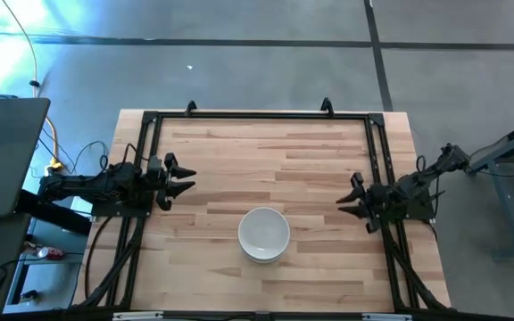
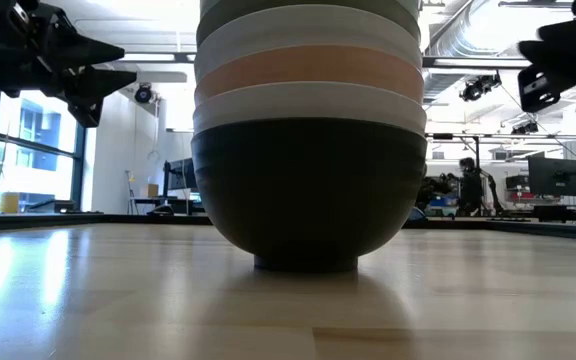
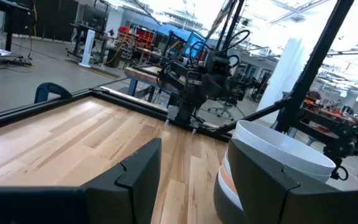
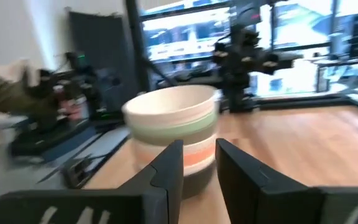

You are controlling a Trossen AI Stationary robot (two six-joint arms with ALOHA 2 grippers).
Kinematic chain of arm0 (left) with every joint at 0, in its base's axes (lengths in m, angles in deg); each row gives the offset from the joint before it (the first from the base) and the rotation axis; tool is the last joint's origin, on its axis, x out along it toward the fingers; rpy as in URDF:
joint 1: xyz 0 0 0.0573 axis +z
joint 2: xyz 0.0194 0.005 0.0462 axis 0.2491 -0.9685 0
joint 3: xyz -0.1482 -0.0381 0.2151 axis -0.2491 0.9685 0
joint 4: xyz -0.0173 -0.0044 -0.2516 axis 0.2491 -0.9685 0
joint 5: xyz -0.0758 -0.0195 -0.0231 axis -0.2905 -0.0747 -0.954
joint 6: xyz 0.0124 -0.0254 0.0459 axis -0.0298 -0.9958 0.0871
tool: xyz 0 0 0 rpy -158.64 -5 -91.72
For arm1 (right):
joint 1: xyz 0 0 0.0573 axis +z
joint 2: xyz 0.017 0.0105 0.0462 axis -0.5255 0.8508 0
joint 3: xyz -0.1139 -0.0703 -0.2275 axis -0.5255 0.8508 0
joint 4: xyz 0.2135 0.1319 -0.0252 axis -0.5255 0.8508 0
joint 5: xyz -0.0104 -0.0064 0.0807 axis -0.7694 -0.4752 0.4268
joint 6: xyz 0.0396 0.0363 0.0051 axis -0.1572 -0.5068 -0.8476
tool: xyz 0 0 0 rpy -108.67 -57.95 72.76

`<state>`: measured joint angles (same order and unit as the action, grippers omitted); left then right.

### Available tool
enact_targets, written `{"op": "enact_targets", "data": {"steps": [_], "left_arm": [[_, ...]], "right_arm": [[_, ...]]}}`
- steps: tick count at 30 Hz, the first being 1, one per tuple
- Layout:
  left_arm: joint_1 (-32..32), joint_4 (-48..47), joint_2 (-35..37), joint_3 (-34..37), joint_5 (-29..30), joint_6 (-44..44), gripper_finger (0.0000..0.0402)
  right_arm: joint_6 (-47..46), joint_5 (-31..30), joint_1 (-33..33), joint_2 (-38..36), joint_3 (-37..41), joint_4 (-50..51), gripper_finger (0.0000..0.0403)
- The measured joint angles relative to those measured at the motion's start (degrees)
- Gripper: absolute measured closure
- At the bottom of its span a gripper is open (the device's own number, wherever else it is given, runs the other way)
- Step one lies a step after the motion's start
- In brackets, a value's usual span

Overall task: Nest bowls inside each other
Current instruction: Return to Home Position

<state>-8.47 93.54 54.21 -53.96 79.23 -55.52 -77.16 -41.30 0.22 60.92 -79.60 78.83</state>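
Left gripper and right gripper both hang empty, clear of the bowls, which sit nested in one stack between them. Nothing's left to hold, I'd say.

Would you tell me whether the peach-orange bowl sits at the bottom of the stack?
No, the black bowl is at the bottom, and the peach-orange bowl sits higher up.

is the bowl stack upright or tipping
Upright: the stack sits level on the black bowl's foot, colour bands horizontal. The left gripper and right gripper hang apart.
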Motion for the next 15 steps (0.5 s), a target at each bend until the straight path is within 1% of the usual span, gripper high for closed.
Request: {"op": "enact_targets", "data": {"steps": [4, 8, 11, 15], "left_arm": [[0.0, -0.1, 0.0, 0.0, 0.0, -0.3, 0.0225], [0.0, -0.1, 0.0, 0.0, -0.5, -0.6, 0.0225], [0.0, -0.1, 0.0, 0.0, -0.7, -0.9, 0.0225], [0.0, -0.1, 0.0, 0.0, -0.7, -1.0, 0.0225]], "right_arm": [[3.2, -6.8, 0.0, 0.0, 0.0, -2.8, 0.0318], [5.5, -13.6, -0.5, 0.0, 0.0, -3.0, 0.0318], [6.0, -14.6, -2.4, 0.0, 0.0, -3.4, 0.0318], [5.0, -14.5, -6.0, 0.1, 0.0, -5.0, 0.0318]]}}
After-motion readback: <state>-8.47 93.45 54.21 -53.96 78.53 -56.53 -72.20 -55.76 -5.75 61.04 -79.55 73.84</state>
